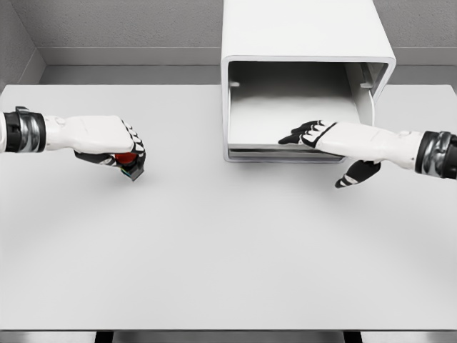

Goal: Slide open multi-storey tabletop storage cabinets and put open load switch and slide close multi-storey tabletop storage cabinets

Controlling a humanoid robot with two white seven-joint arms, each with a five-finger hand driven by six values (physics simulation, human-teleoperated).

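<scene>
A white tabletop storage cabinet (307, 43) stands at the back of the table, its front open and its drawer tray (285, 152) showing at the bottom. My right hand (314, 136) reaches in from the right with fingers spread over the tray's front edge, thumb hanging below. Over the table's left side, my left hand (125, 153) is curled around a small switch (127, 158) with a red part and a dark body; most of it is hidden by the fingers.
The white table (214, 250) spreads wide in front of the cabinet. Grey walls stand behind it.
</scene>
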